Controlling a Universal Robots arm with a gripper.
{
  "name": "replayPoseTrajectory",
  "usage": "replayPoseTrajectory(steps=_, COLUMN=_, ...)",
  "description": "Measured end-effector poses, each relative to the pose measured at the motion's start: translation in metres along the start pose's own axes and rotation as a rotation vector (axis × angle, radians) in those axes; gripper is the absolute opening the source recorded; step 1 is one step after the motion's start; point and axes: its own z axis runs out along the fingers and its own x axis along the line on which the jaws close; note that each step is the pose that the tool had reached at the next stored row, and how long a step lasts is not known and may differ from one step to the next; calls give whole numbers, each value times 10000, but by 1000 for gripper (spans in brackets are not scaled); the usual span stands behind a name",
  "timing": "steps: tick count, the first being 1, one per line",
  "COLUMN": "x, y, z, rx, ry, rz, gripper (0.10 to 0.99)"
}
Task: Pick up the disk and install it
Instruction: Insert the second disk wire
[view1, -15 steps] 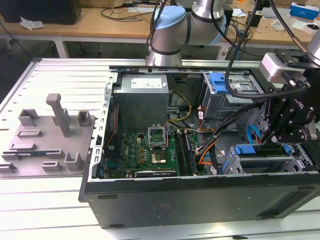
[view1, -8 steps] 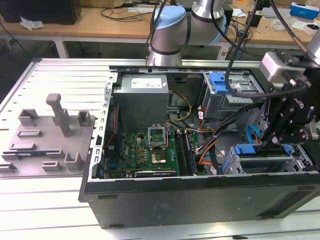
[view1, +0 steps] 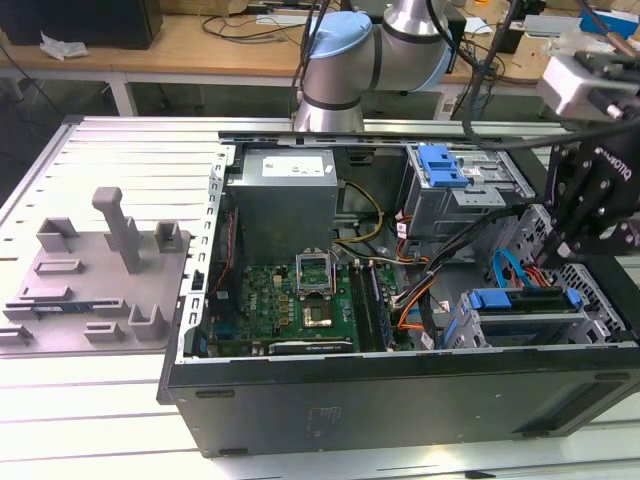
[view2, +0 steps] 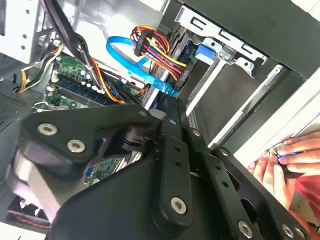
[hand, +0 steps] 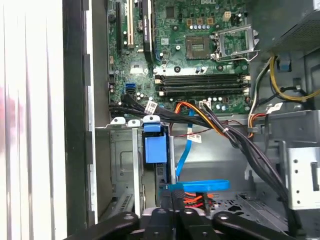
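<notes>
The gripper (view1: 550, 258) is hanging inside the open computer case (view1: 400, 395), towards the exterior view's right, with its tips pointing down just above the drive cage in the front corner. In the first wrist view its two fingers (hand: 167, 215) are lying pressed together with only a thin seam between them, gripping nothing. The disk (view1: 520, 318) is sitting in that drive cage, standing on edge, its dark narrow side showing between the blue ends of the carrier, whose rail is running along the upper edge; the gripper is near it, and whether the two are touching cannot be told. A blue data cable (hand: 200, 186) is crossing just in front of the fingertips in the first wrist view, and a bundle of black, orange and yellow wires (hand: 220, 127) is running from the motherboard (view1: 290, 295) towards the cage. On the upper drive bay, further back in the case, a blue ribbed latch plate (view1: 442, 165) is resting. Outside the case, on the slatted table (view1: 130, 150) at the exterior view's left, a grey fixture (view1: 100, 275) with upright posts is standing. In the second wrist view a person's hand (view2: 282, 165) is resting beside the outer wall of the case
</notes>
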Motion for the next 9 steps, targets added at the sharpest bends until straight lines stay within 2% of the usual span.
replayPoseTrajectory(steps=1, x=-7, y=0, z=-5, rx=1, ry=22, rz=1, gripper=153)
replayPoseTrajectory(steps=2, x=-10, y=0, z=-5, rx=2, ry=40, rz=2, gripper=106)
replayPoseTrajectory(steps=9, x=-10, y=1, z=-6, rx=2, ry=42, rz=3, gripper=106)
